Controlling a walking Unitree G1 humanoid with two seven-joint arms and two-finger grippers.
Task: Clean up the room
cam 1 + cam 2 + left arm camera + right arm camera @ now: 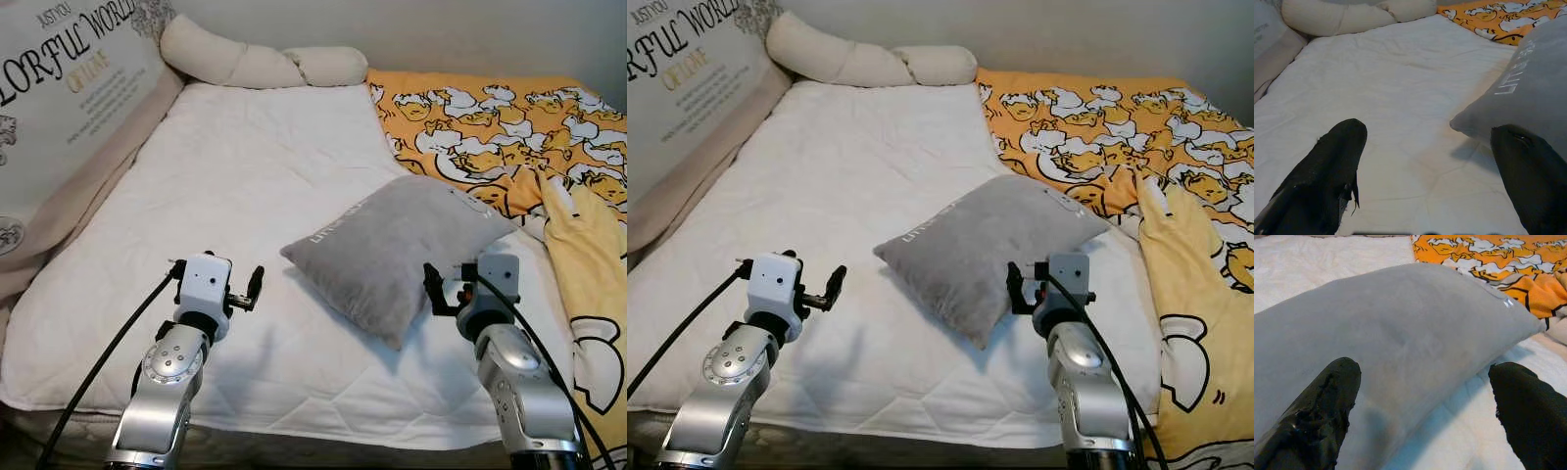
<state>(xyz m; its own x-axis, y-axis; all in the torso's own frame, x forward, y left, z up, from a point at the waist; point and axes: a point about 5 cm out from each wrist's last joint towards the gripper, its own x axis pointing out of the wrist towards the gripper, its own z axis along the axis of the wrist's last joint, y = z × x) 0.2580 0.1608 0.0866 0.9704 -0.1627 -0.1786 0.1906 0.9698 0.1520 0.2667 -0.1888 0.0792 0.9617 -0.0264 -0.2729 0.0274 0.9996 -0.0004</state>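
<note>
A grey square pillow [397, 245] lies flat on the white mattress [225, 186], near its front right part. My left gripper [257, 284] is held over the mattress to the left of the pillow's near corner, its fingers [1332, 171] spread open with nothing between them. My right gripper [431, 289] is at the pillow's right front edge, also open, and the pillow [1400, 333] lies straight ahead between its fingers [1327, 401]. Neither gripper touches the pillow.
A yellow duck-print blanket [500, 127] is crumpled over the bed's right side and hangs off the front right. A long cream bolster [255, 61] lies at the head. A large printed cushion [59, 108] leans along the left side.
</note>
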